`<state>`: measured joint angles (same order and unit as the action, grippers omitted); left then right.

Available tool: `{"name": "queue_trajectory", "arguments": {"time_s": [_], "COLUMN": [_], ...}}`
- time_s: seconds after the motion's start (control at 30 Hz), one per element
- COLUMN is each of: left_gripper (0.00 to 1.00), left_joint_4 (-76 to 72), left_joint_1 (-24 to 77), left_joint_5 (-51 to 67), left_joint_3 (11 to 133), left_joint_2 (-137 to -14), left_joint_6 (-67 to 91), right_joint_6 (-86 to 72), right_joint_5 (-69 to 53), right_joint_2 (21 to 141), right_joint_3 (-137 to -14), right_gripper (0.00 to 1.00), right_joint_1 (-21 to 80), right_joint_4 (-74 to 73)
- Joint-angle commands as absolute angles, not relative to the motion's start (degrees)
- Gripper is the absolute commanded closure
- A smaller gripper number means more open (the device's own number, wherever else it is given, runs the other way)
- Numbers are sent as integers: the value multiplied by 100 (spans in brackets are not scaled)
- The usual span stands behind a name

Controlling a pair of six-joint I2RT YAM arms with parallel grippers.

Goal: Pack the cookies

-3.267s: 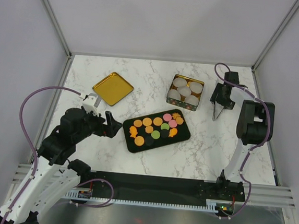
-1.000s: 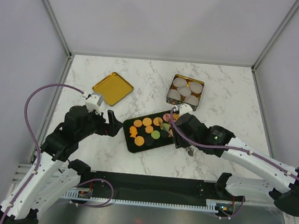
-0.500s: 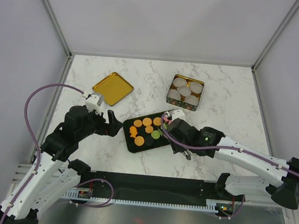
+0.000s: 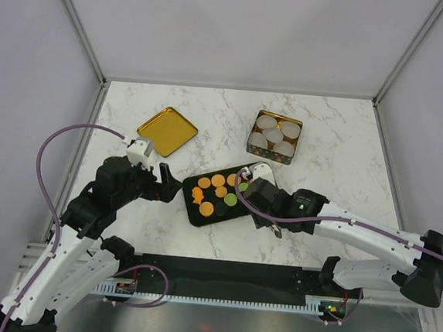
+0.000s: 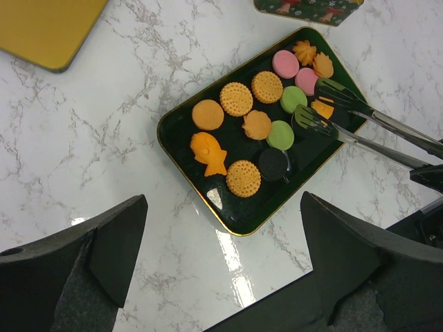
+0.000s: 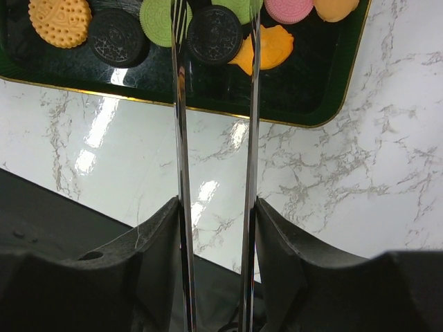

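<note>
The cookies (image 4: 218, 190) lie on a black tray (image 4: 233, 214) in the middle of the table: orange, green, pink and black pieces (image 5: 257, 124). My right gripper (image 6: 216, 207) is shut on a pair of metal tongs (image 6: 250, 104), its fingers pressing the two arms from outside. The tong tips reach over the tray's right half and straddle a black cookie (image 6: 214, 34), with a small gap on each side. The tongs (image 5: 360, 124) also show in the left wrist view. My left gripper (image 4: 161, 186) hangs open left of the tray, holding nothing.
A gold-rimmed tin (image 4: 275, 136) with white paper cups stands behind the tray on the right. Its gold lid (image 4: 167, 130) lies at the back left. The right arm (image 4: 356, 224) stretches across the near right of the table. Tray rim (image 5: 228, 225) lies close before my left fingers.
The right arm came from the back right with the tongs and has slid left over the tray. The tong arms have moved closer together. The left arm has not moved.
</note>
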<state>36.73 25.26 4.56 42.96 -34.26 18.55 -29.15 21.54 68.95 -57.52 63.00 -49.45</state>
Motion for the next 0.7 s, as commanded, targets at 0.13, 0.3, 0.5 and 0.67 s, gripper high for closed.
{"name": "queue_trajectory", "arguments": {"time_s": [0.13,0.3,0.5,0.67], "left_gripper": [0,0,0,0], "left_joint_4": [3542,3551,3542,3542], "left_joint_1": [2549,2549,2549,2549], "left_joint_5": [413,413,404,404], "left_joint_3": [4298,4307,4307,4298], "left_joint_2": [-3445,-3445,-3445,-3445], "left_joint_6": [1978,1978,1978,1978], "right_joint_6": [-2979,-2979,-2962,-2962], "right_joint_5": [2312,2320,2277,2171], "right_joint_2": [6943,6961,6961,6943], "right_joint_3": [-5739,-5599,-5520,-5520], "right_gripper": [47,47,47,46], "right_joint_1": [6363,6363,6363,6381], "right_joint_4": [-4931,-4913,-4852,-4773]}}
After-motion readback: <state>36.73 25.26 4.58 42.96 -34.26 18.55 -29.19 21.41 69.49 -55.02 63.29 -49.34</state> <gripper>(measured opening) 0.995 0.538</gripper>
